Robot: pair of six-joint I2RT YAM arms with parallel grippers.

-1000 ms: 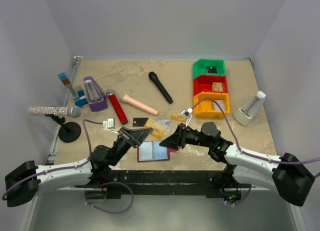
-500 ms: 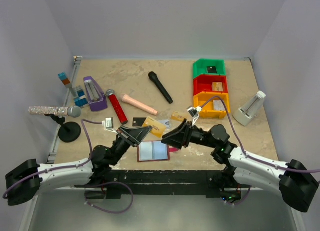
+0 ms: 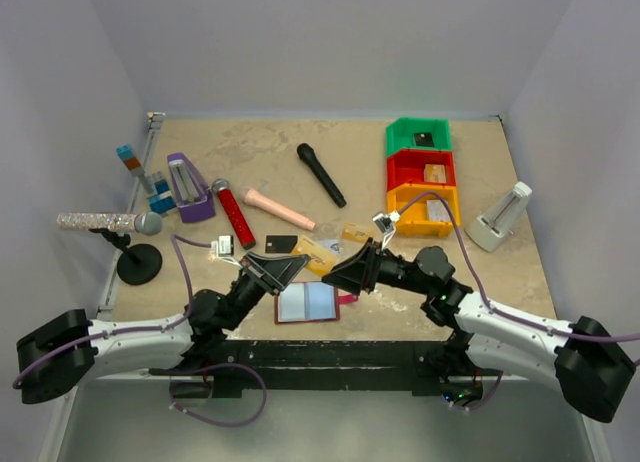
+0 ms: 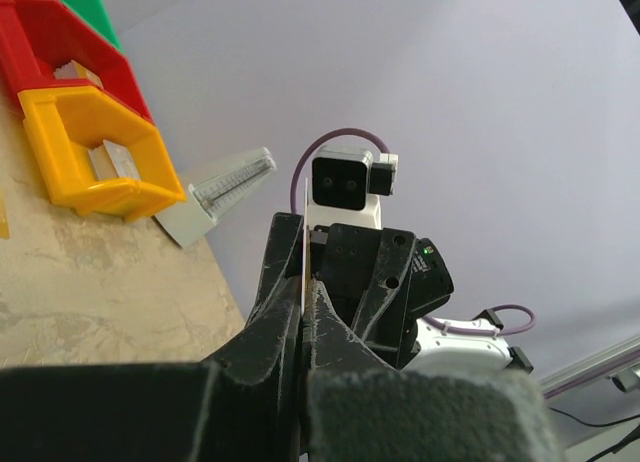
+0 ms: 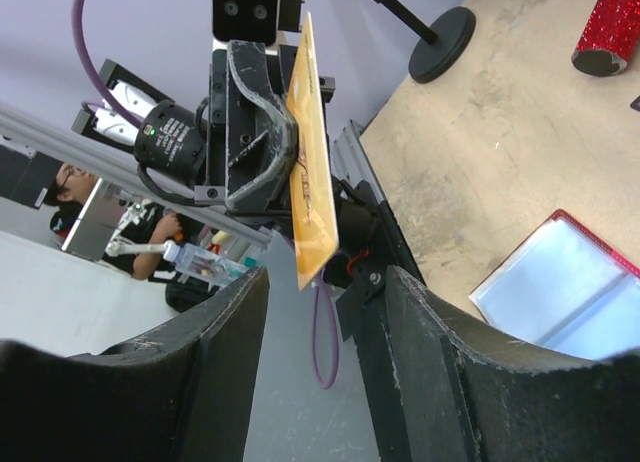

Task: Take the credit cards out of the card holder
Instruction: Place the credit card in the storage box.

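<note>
Left pincer (image 3: 297, 264) stays clamped on a gold card (image 5: 312, 172); right pincer (image 3: 329, 273), half open, empty, has edged closer

Left pincer (image 4: 304, 300) — card (image 4: 303, 244) edge-on inside

Microphones, four: black microphone (image 3: 320, 174), red microphone (image 3: 233, 213), pink microphone, glittery microphone (image 3: 100, 222).
Bins, three: green bin (image 3: 396, 137), red bin (image 3: 396, 172), yellow bin (image 3: 405, 222).
Metronomes, two: purple metronome (image 3: 187, 187), white metronome (image 3: 500, 217).
Card holder (image 3: 310, 302), one.
Credit cards seen numbered four: black card (image 3: 281, 244), tan card (image 3: 318, 252), silver card (image 3: 355, 231), gold card (image 5: 310, 152) held aloft.
</note>
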